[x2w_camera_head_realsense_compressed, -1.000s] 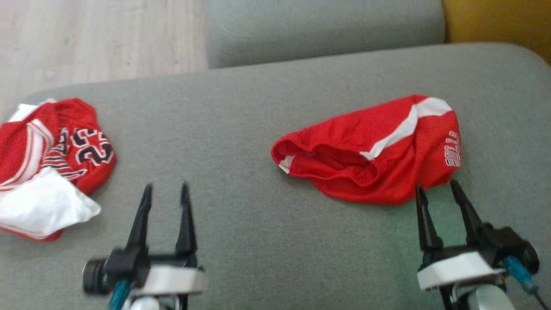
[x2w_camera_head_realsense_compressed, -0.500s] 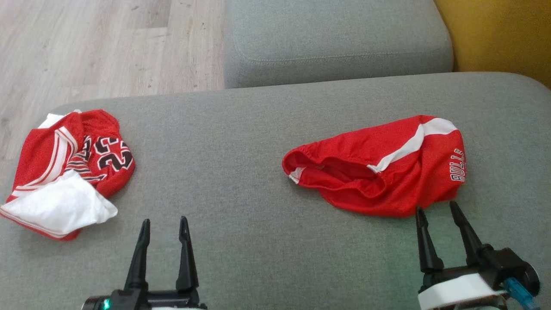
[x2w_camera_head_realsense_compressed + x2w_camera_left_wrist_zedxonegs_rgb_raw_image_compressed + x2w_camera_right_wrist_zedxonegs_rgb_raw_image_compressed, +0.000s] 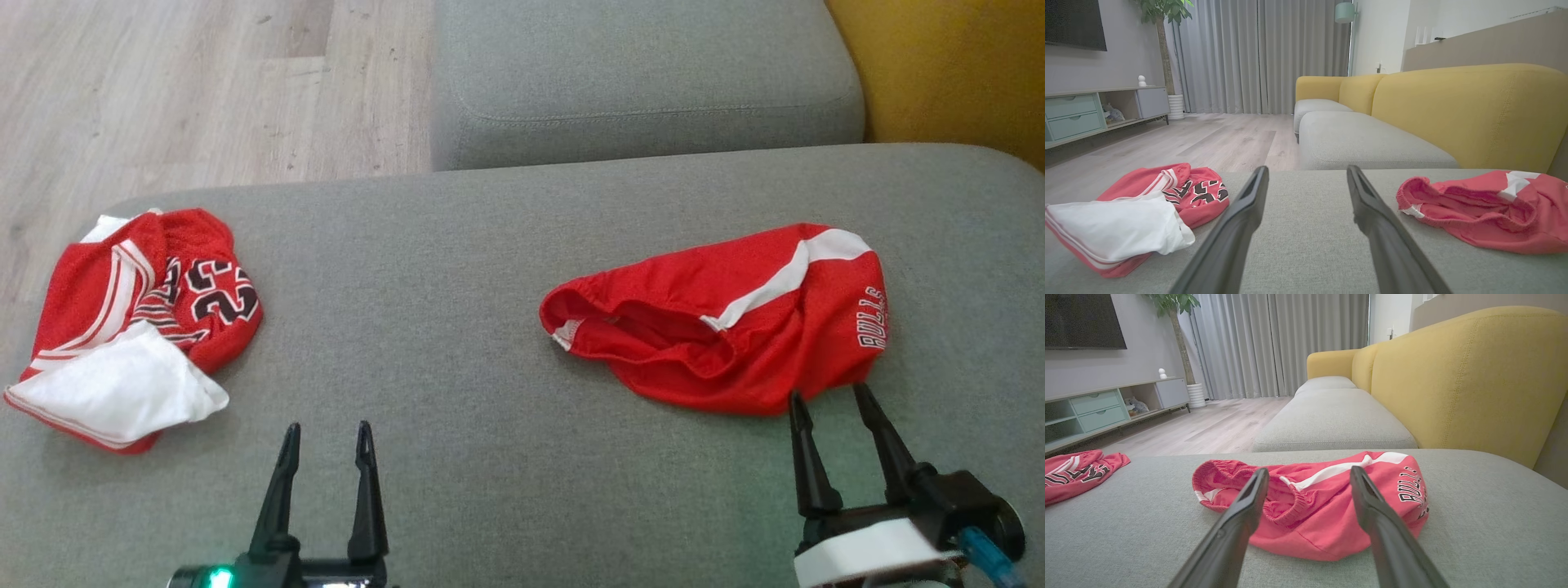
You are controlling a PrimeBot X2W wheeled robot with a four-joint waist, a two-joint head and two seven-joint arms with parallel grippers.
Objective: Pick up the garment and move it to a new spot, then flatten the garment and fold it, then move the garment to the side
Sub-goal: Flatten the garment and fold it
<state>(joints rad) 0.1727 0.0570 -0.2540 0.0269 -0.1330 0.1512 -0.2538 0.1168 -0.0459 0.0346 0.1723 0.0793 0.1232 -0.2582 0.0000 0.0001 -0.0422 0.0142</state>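
Crumpled red shorts (image 3: 735, 327) with a white stripe and "BULLS" lettering lie on the right of the grey cushion (image 3: 457, 269). My right gripper (image 3: 826, 392) is open, its fingertips just at the shorts' near edge. In the right wrist view the shorts (image 3: 1310, 526) lie between and beyond the fingers of the right gripper (image 3: 1309, 469). A bunched red and white jersey (image 3: 139, 318) lies at the far left. My left gripper (image 3: 327, 429) is open over bare cushion, between the two garments. The left wrist view shows the left gripper (image 3: 1307, 168), the jersey (image 3: 1147, 212) and the shorts (image 3: 1486, 216).
A second grey seat cushion (image 3: 645, 82) lies beyond the near one, with the yellow backrest (image 3: 947, 73) at the right. Wooden floor (image 3: 188, 90) drops away past the cushion's far left edge. A low cabinet (image 3: 1094, 110) stands across the room.
The head view has shifted, so the whole picture sits lower. Both garments lie as before. My left gripper has edged slightly right. Both grippers stay open.
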